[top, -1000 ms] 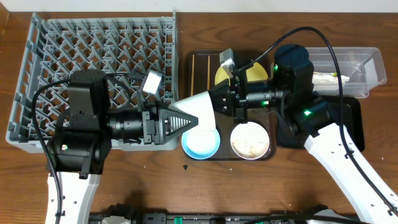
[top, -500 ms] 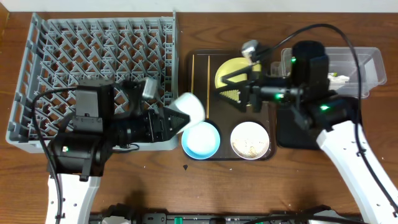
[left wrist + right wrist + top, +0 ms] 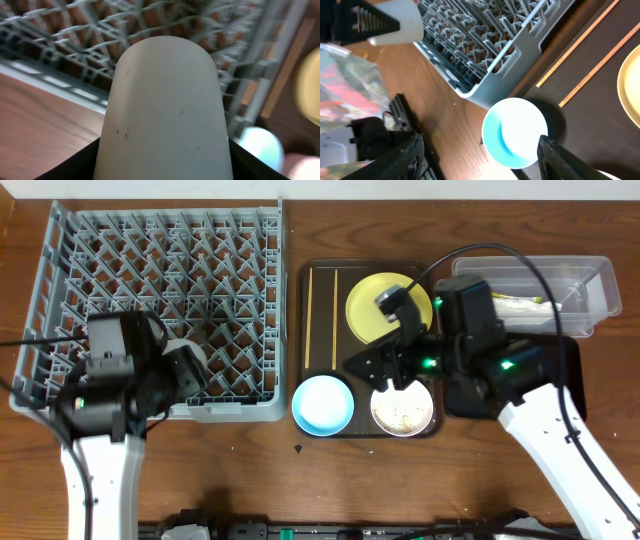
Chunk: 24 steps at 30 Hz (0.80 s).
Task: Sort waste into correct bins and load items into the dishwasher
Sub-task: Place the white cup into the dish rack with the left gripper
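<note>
The small white round cup (image 3: 167, 110) looks light and slippery — the left gripper (image 3: 178, 368) hugs its sides, the right gripper (image 3: 480, 147) gapes open.

Overhead: fixed, straight down, far, covers the whole table (image 3: 250, 480). Left wrist: very close, cup (image 3: 165, 110) fills the frame, rack (image 3: 250, 85) edge blurred behind. Right wrist: mid height, tilted down over rack corner and blue bowl (image 3: 515, 132). All three share that corner and the bowl.

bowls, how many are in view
2: light blue bowl at the brown tray's near-left corner, white bowl beside it at the near-right. None seems hidden.
</note>
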### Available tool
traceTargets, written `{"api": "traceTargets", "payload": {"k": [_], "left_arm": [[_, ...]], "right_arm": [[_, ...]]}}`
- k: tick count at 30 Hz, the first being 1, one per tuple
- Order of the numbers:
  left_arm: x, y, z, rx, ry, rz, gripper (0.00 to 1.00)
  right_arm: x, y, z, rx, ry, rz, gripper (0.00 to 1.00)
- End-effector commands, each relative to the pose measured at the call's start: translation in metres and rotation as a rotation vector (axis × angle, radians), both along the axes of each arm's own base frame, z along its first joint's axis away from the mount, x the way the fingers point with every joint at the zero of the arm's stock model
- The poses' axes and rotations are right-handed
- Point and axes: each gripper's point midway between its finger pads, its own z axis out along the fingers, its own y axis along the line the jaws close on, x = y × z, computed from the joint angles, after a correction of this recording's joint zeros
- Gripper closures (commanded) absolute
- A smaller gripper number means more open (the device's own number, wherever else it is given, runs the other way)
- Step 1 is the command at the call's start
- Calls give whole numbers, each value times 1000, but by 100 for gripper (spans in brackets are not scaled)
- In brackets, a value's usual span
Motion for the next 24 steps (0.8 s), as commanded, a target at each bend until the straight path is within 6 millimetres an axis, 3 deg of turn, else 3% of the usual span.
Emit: {"api": "traceTargets", "payload": {"k": [1, 7, 10, 14, 20, 24], "left_arm": [[8, 22, -11, 66, 65, 60, 35], [16, 22, -43, 44, 190, 58, 35], [19, 23, -54, 38, 234, 56, 23], [23, 20, -64, 17, 257, 49, 21], [33, 8, -58, -51, 209, 24, 19], [34, -2, -40, -100, 154, 3, 18]], "right_arm": [[-1, 3, -1, -62, -70, -1, 29], [-7, 11, -4, -91, -88, 12, 28], [-9, 12, -4, -92, -88, 18, 29], [-9, 12, -4, -92, -87, 18, 29], [-11, 11, -6, -100, -76, 19, 29], [-11, 9, -9, -112, -62, 10, 29]]}}
